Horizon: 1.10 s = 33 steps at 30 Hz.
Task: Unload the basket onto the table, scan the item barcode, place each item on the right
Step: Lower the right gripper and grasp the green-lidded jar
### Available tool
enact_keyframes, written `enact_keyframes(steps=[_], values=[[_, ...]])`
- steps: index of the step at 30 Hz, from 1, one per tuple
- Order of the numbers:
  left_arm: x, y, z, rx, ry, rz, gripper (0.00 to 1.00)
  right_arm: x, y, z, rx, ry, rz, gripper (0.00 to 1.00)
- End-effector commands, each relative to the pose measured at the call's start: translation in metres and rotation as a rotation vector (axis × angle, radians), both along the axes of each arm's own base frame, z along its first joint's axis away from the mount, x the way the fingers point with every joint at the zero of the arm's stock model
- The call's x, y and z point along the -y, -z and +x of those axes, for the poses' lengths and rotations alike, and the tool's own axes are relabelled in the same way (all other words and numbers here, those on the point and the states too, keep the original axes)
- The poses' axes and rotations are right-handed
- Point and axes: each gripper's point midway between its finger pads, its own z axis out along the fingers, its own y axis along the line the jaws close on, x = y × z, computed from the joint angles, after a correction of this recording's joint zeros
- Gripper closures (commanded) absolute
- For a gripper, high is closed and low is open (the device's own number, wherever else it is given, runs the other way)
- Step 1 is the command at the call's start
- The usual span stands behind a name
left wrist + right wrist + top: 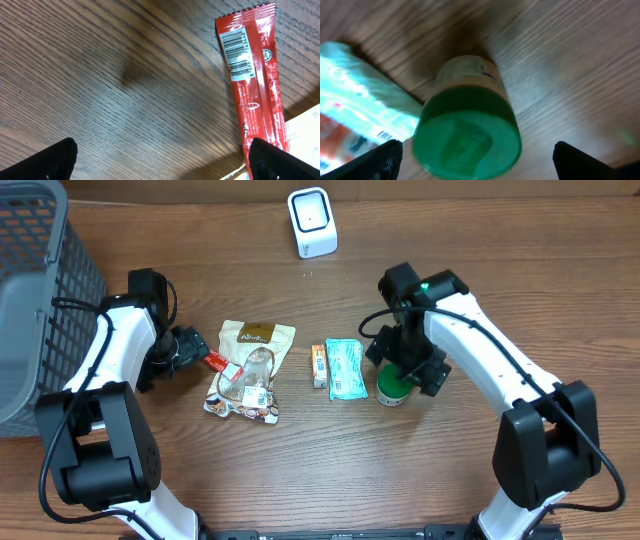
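You have bare surface (480, 270) beyond both hands, all the way to the white scanner (312, 222) at the far edge. The grey basket (40, 290) fills the corner on the outer side of your left hand (165, 167). Between the two hands lie a snack bag (250, 370), a small orange pack (319, 365) and a teal pack (346, 368), close together, so room there is tight.

Your left hand is open wide and holds nothing. The red bar (255, 85) lies flat by one finger, with its barcode facing up at the end away from the hand. Its near end goes behind that finger.

Your right hand (479, 162) is open wide too and holds nothing. The green-lidded jar (467, 132) stands right under it, between the fingers and not touching them. The teal pack lies just beside the jar, on the side toward your left hand.

The right wrist view is blurry, so you cannot read the jar's label
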Motion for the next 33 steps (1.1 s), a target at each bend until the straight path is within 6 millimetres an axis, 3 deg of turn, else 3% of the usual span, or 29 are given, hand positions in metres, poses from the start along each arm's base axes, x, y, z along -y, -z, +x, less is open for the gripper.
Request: enact_keyframes(steps=[1,6,12,15,25,33], values=[[-0.008,-0.006,0.005,0.018,0.003,0.025,0.00,0.000,0.016,-0.007,-0.026,0.013,0.007,0.02],[-0.008,-0.006,0.005,0.017,0.003,0.025,0.00,-0.002,0.022,-0.006,-0.015,0.013,0.018,0.07],[-0.008,-0.006,0.005,0.018,0.003,0.025,0.00,-0.001,0.022,-0.007,-0.022,0.006,0.015,0.20],[-0.008,-0.006,0.005,0.017,0.003,0.025,0.00,0.001,0.022,-0.009,-0.027,0.000,0.006,0.20],[-0.008,-0.006,0.005,0.017,0.003,0.025,0.00,0.009,0.023,0.006,0.042,-0.234,-0.023,0.28],[-0.008,-0.006,0.005,0.018,0.003,0.024,0.00,0.032,0.022,0.018,0.086,-0.356,-0.159,0.30]])
